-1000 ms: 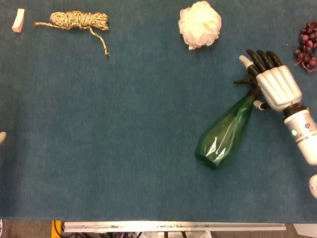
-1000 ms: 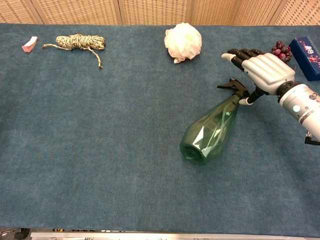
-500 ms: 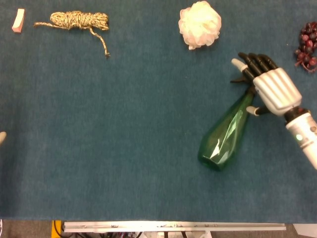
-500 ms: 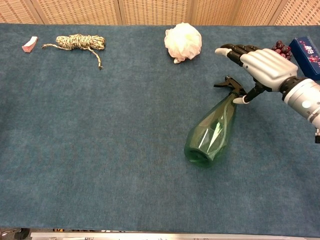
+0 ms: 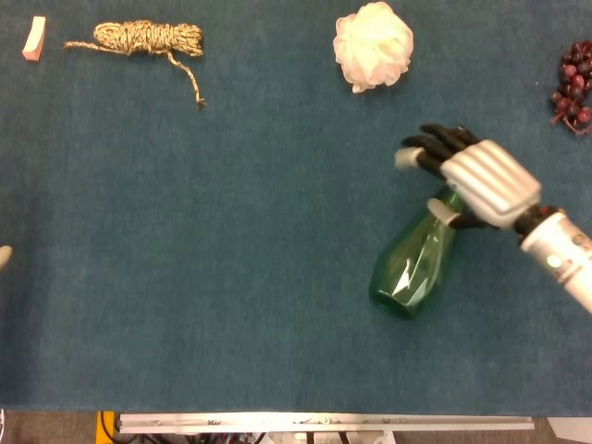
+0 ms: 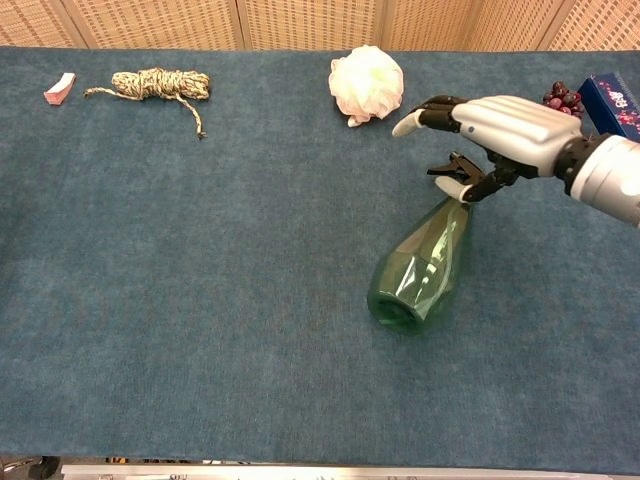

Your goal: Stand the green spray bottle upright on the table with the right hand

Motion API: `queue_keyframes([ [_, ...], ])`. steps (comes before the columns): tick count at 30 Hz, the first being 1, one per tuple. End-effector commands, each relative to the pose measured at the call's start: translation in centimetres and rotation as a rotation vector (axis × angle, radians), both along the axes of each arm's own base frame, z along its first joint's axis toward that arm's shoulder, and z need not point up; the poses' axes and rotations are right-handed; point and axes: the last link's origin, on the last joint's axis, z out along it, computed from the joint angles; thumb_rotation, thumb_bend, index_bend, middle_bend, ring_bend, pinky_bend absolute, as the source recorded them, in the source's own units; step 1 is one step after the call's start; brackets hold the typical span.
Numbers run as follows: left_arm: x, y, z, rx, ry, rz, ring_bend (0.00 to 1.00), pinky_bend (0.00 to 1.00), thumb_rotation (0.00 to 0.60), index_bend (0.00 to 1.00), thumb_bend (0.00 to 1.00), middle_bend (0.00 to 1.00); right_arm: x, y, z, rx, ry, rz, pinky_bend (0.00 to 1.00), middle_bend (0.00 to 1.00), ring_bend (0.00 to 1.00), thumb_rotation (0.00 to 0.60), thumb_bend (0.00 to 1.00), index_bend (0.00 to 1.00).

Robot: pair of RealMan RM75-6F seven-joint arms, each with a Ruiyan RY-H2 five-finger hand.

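Observation:
The green spray bottle (image 5: 412, 268) (image 6: 415, 270) lies on its side on the blue table, base toward the front edge and black spray head toward the back. My right hand (image 5: 476, 176) (image 6: 500, 125) hovers over the neck and spray head, palm down, fingers pointing to the left and partly bent. Its thumb (image 6: 455, 188) is above the neck just below the spray head. The fingers are not wrapped around the bottle. A pale tip (image 5: 4, 257) at the left edge of the head view is all that shows of my left hand.
A white bath pouf (image 5: 373, 44) (image 6: 366, 83) sits behind the bottle. Dark grapes (image 5: 573, 74) and a blue box (image 6: 615, 110) are at the far right. A coiled rope (image 5: 148, 37) and a small pink block (image 5: 34, 38) lie at the back left.
My right hand has moved left and turned over the spray head. The bottle's neck swung left with it, so the bottle now lies more front-to-back.

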Motion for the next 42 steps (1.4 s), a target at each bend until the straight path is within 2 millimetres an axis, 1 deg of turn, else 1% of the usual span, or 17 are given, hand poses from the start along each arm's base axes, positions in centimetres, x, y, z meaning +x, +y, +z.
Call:
queue_keyframes([
  [1, 0.0, 0.0, 0.0, 0.0, 0.0, 0.0, 0.0, 0.0, 0.6, 0.0, 0.0, 0.0, 1.2, -0.7, -1.0, 0.029, 0.008, 0.021, 0.24, 0.32, 0.15, 0.6, 0.89, 0.39],
  [4, 0.0, 0.0, 0.0, 0.0, 0.0, 0.0, 0.0, 0.0, 0.6, 0.0, 0.0, 0.0, 2.4, -1.0, -2.1, 0.076, -0.005, 0.024, 0.25, 0.35, 0.18, 0.6, 0.98, 0.43],
  [5, 0.0, 0.0, 0.0, 0.0, 0.0, 0.0, 0.0, 0.0, 0.6, 0.0, 0.0, 0.0, 2.6, -1.1, -2.4, 0.091, -0.01, 0.023, 0.25, 0.36, 0.19, 0.6, 1.0, 0.44],
  [10, 0.0, 0.0, 0.0, 0.0, 0.0, 0.0, 0.0, 0.0, 0.6, 0.0, 0.0, 0.0, 3.9, -0.9, -3.9, 0.159, -0.025, 0.034, 0.25, 0.42, 0.24, 0.6, 1.0, 0.49],
  [14, 0.0, 0.0, 0.0, 0.0, 0.0, 0.0, 0.0, 0.0, 0.6, 0.0, 0.0, 0.0, 4.8, -0.4, -4.9, 0.215, -0.041, 0.041, 0.25, 0.44, 0.27, 0.6, 1.0, 0.52],
  [22, 0.0, 0.0, 0.0, 0.0, 0.0, 0.0, 0.0, 0.0, 0.6, 0.0, 0.0, 0.0, 4.7, 1.7, -6.4, 0.296, -0.032, 0.062, 0.24, 0.46, 0.28, 0.6, 1.0, 0.54],
  [31, 0.0, 0.0, 0.0, 0.0, 0.0, 0.0, 0.0, 0.0, 0.6, 0.0, 0.0, 0.0, 4.7, 2.5, -8.4, 0.353, -0.018, 0.069, 0.25, 0.46, 0.28, 0.6, 1.0, 0.54],
  [36, 0.0, 0.0, 0.0, 0.0, 0.0, 0.0, 0.0, 0.0, 0.6, 0.0, 0.0, 0.0, 4.4, 3.0, -8.2, 0.38, -0.017, 0.051, 0.26, 0.46, 0.28, 0.6, 1.0, 0.54],
  [42, 0.0, 0.0, 0.0, 0.0, 0.0, 0.0, 0.0, 0.0, 0.6, 0.0, 0.0, 0.0, 4.1, 3.8, -6.8, 0.391, -0.008, 0.047, 0.26, 0.47, 0.28, 0.6, 1.0, 0.54],
])
